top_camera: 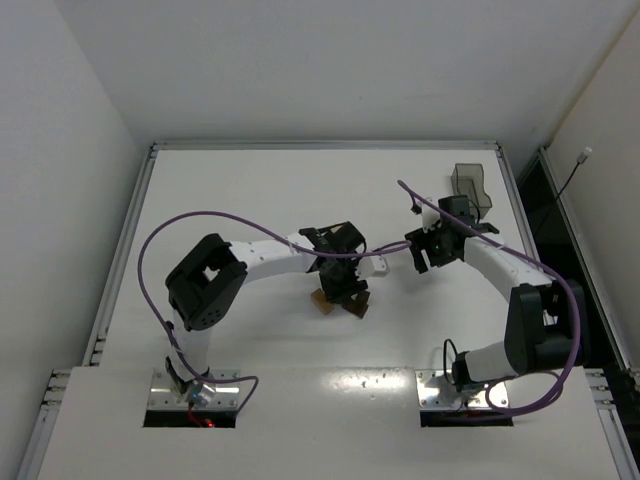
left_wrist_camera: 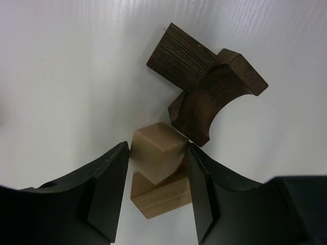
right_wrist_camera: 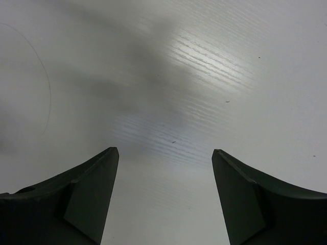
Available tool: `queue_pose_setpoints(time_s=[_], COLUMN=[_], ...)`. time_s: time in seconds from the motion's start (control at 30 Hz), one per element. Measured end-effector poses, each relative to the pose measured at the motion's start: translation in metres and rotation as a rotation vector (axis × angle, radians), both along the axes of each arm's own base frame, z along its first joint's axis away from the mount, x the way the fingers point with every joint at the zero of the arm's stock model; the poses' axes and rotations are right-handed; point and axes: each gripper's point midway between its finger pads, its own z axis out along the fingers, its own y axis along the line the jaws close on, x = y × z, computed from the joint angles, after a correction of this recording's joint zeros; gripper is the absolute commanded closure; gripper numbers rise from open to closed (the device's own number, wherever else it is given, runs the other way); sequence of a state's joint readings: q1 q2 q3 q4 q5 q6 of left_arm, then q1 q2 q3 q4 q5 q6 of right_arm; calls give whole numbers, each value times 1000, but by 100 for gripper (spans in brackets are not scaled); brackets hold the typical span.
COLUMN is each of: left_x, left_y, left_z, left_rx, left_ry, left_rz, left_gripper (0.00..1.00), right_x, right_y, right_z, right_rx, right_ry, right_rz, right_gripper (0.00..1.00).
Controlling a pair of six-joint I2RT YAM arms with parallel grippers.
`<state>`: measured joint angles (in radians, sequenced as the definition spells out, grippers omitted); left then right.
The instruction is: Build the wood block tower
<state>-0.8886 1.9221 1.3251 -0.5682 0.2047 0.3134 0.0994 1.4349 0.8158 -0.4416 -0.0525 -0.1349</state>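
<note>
Tan cube [left_wrist_camera: 156,150] pinched between the closed fingers of the left hand [left_wrist_camera: 158,149], seated skewed on a second tan block [left_wrist_camera: 163,196], just beside the dark arch [left_wrist_camera: 214,97]. Likely trouble: bumping the arch, or tipping the skewed cube on release. Right of the arch, open counter [left_wrist_camera: 61,66], no edge near. Right hand [right_wrist_camera: 164,153] well apart from the arch, spread wide, empty.

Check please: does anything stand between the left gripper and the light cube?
Nothing visible does. The light tan cube sits right between the fingers of the left gripper, over a second tan block. The dark brown arched block lies just beyond the cube, close to its far corner, not in between.
</note>
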Motion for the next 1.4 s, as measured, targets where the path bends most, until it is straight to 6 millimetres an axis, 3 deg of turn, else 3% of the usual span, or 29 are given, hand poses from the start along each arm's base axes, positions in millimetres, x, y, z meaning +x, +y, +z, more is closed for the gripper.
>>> queue_pose_setpoints(time_s=[0.17, 0.3, 0.33, 0.67, 0.77, 0.97, 1.07, 1.17, 1.27, 1.4], left_x=[0, 0, 0, 5, 16, 73, 85, 94, 92, 95], left_y=[1, 2, 2, 6, -1, -24, -35, -40, -26, -9], left_z=[-10, -12, -12, -8, 11, 88, 102, 84, 53, 37], left_rx=[19, 26, 24, 34, 16, -95, -127, -92, 2, 58], left_ry=[10, 11, 9, 16, 14, -113, -96, -73, -28, -9], left_rz=[-2, -1, 0, 86, 208, 638, 761, 854, 918, 987], left_gripper=[61, 86, 100, 100, 100, 100, 100, 100, 100, 100], right_x=[0, 0, 0, 0, 0, 0, 0, 0, 0, 0], right_y=[0, 0, 0, 0, 0, 0, 0, 0, 0, 0], right_z=[0, 0, 0, 0, 0, 0, 0, 0, 0, 0], right_rx=[0, 0, 0, 0, 0, 1, 1, 1, 1, 1], right_ry=[0, 0, 0, 0, 0, 0, 1, 1, 1, 2], right_rz=[0, 0, 0, 0, 0, -1, -1, -1, -1, -1], right_gripper=[29, 29, 29, 29, 29, 29, 29, 29, 29, 29])
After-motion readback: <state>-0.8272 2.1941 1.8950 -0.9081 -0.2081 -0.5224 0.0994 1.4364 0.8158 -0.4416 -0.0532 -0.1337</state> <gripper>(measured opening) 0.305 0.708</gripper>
